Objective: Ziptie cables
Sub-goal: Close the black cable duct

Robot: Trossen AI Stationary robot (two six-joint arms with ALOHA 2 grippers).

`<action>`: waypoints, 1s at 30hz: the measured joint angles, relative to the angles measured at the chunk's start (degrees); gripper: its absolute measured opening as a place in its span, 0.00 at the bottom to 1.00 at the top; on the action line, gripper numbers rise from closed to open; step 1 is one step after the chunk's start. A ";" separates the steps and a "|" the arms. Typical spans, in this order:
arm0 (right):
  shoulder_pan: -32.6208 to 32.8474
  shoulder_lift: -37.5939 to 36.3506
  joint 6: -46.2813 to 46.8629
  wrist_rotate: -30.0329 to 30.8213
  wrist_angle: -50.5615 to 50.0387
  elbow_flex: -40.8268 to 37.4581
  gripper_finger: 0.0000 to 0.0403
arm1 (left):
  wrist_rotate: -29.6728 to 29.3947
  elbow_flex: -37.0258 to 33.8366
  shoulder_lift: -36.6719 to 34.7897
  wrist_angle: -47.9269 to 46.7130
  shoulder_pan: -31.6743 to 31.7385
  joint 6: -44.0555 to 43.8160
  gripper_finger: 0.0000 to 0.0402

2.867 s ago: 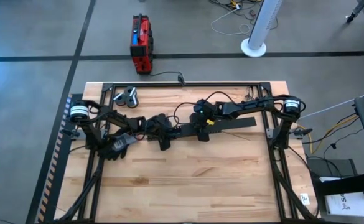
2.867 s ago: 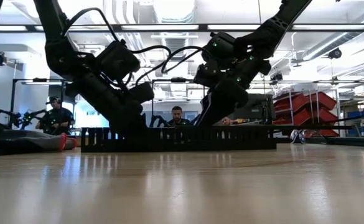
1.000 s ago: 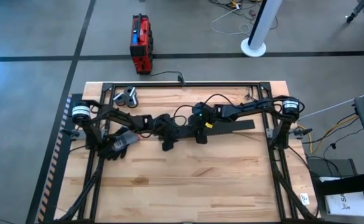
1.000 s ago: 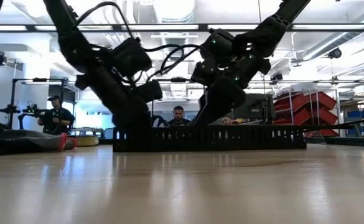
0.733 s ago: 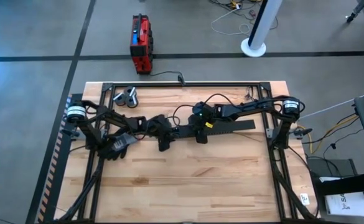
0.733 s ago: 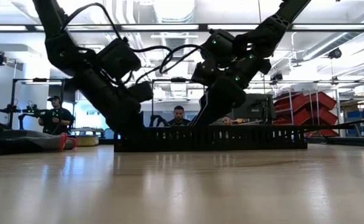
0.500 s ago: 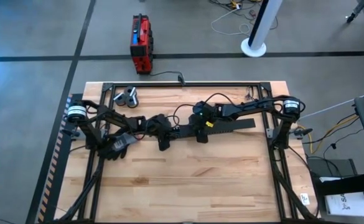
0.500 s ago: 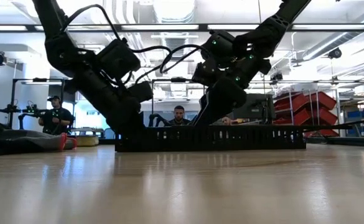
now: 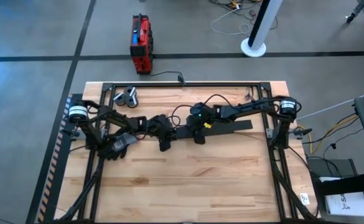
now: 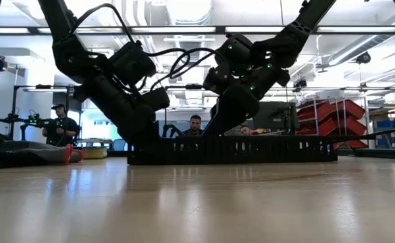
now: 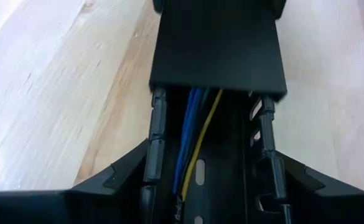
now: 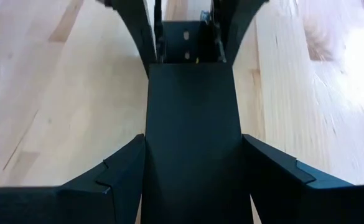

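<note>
A long black comb-toothed duct (image 9: 222, 127) lies on the wooden table, seen side-on in the low view (image 10: 265, 150). A flat black lid (image 11: 218, 46) covers most of its length. At the uncovered end, thin blue and yellow cables (image 11: 191, 143) lie inside the channel, their ends near my left gripper's palm. My left gripper (image 11: 211, 152) straddles that uncovered end (image 9: 164, 140). My right gripper (image 12: 193, 139) straddles the lidded part a little farther right (image 9: 198, 132). Both grippers point down at a slant and face each other. My left gripper has the duct's uncovered end between its two fingers, one on each toothed side wall (image 11: 157, 140). The fingers slant down from the table's left and lie across the duct. The duct rests flat on the table. My right gripper holds the lidded duct between its two fingers, one on each long side (image 12: 149, 134). The fingers slant down from the table's right and lie across the duct. The lid (image 12: 191, 106) fills the gap between them, and the duct stays on the table.
A small grey part (image 9: 127, 96) lies at the table's far left, and a dark bundle (image 9: 116, 146) sits under the left arm. A red box (image 9: 140, 43) with a black cord stands on the floor beyond. People (image 10: 195, 125) sit in the room behind.
My right gripper has moved a little toward the table's left along the lidded duct, closer to my left gripper. My left arm has swung slightly toward the left and settled. The duct has stayed flat on the table.
</note>
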 joint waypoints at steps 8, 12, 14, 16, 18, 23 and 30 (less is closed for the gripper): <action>0.61 1.81 1.47 -1.31 5.96 0.14 0.54 | 0.14 2.30 0.07 1.32 -0.02 1.25 0.54; 0.64 2.38 1.06 -1.37 4.94 1.77 0.54 | 0.28 4.51 0.22 1.15 0.00 1.86 0.55; 0.68 3.05 0.91 -1.47 4.98 2.86 0.54 | 0.24 5.75 0.37 0.61 0.00 1.98 0.55; 0.71 3.58 0.38 -1.55 3.68 3.73 0.54 | 0.20 6.63 0.43 0.31 0.00 2.39 0.54; 0.67 4.05 0.03 -1.08 3.62 4.43 0.54 | 0.17 7.15 0.41 0.52 0.01 3.08 0.55; 0.34 4.23 -0.36 -2.38 2.66 4.25 0.54 | 0.60 6.75 -0.97 2.23 -0.02 4.10 0.66; -0.11 4.12 -0.31 -2.04 1.46 4.17 0.54 | -0.22 1.79 -4.16 0.24 -0.05 0.46 0.75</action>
